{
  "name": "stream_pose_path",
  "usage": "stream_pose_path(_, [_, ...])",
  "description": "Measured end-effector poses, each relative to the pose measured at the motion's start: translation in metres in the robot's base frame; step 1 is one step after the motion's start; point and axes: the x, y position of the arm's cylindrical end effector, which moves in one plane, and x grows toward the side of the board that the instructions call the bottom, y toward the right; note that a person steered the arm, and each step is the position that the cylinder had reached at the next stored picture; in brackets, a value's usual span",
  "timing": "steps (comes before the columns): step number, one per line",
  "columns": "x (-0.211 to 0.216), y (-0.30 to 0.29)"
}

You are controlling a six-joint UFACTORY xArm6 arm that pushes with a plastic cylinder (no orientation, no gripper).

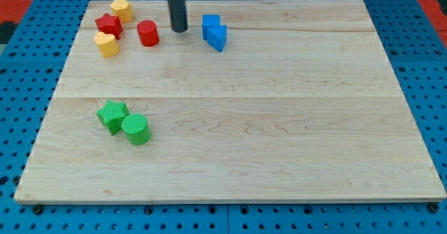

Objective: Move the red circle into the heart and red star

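The red circle (147, 33) sits near the board's top left. To its left lie the red star (108, 24), a yellow heart (105, 44) below the star and a yellow block (121, 9) above it. A small gap separates the circle from the star and heart. My tip (179, 29) stands just to the right of the red circle, apart from it, between it and the blue blocks.
Two blue blocks (214, 31) touch each other right of the tip. A green star (112, 114) and a green circle (135, 128) touch at the lower left. The wooden board (279, 122) lies on a blue pegboard.
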Motion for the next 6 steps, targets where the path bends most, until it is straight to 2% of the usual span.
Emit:
stream_pose_path(1, [-0.004,-0.050])
stream_pose_path(2, [-0.008,-0.060])
stream_pose_path(3, [0.020,-0.047])
stream_pose_path(4, [-0.053,-0.045])
stream_pose_path(5, [-0.087,-0.072])
stream_pose_path(6, [-0.088,-0.113])
